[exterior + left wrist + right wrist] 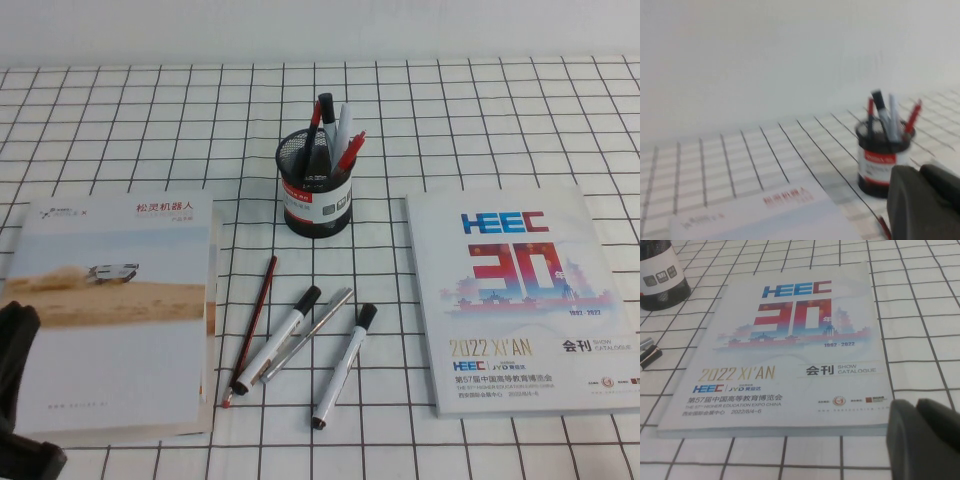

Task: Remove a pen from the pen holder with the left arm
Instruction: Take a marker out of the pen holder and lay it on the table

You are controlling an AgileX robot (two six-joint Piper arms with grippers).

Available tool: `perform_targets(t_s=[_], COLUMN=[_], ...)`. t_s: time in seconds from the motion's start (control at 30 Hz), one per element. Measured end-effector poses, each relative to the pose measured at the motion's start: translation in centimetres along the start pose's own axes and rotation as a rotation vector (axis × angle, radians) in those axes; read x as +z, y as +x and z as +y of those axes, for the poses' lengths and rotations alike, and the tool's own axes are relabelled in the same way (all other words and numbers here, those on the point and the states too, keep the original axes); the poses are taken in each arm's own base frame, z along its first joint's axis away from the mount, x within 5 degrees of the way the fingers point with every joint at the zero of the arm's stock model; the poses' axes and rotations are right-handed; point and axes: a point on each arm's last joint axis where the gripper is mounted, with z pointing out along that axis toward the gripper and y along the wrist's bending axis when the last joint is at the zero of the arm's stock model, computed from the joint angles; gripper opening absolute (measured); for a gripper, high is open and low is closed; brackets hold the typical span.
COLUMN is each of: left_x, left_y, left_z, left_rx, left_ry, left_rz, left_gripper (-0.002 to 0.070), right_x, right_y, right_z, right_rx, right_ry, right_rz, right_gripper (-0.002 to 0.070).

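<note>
the black mesh pen holder (pixel 316 200) stands upright at the middle of the white grid-lined tablecloth (pixel 500 120), well apart from both arms. it wears a white band with a red patch, the writing too small to read; its pens (pixel 328 125), red ones, a black-capped one and a pale one, all stand inside

to its left lies a booklet (pixel 115 320) headed 松灵机器人 in red above a photo of a vehicle on sand. to its right lies a catalogue (pixel 790 340) printed heec, a large 30, 1992 - 2022, 2022 xi'an, 会刊 show catalogue, 第57届中国高等教育博览会 and higher education expo china

loose in front of the holder lie a red pencil (pixel 250 330), two black-capped markers (pixel 275 340) and a silver pen (pixel 325 315) between them

the left gripper (pixel 922 200) sits low over the booklet's near left edge, claw together on nothing. the right gripper (pixel 925 440) hangs by the catalogue's near right corner; apart or together, i cannot tell
</note>
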Motion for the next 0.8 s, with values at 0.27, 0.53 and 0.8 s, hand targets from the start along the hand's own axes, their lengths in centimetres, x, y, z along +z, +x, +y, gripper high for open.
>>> perform_targets(t_s=[0.27, 0.53, 0.8], left_x=[-2.2, -3.1, -4.2], left_y=[3.1, 3.8, 6.0], left_z=[0.7, 1.5, 1.3], left_rx=[-0.01, -0.021, -0.052], left_ry=[-0.165, -0.307, -0.335], left_rz=[-0.168, -0.122, 0.065], left_gripper=[0.0, 0.0, 0.0], right_x=[0.0, 0.0, 0.0], right_y=[0.0, 0.0, 0.0], right_z=[0.0, 0.0, 0.0], right_rx=[0.0, 0.0, 0.0], right_ry=[0.0, 0.0, 0.0], right_rz=[0.0, 0.0, 0.0], right_gripper=[-0.0015, -0.0015, -0.0015])
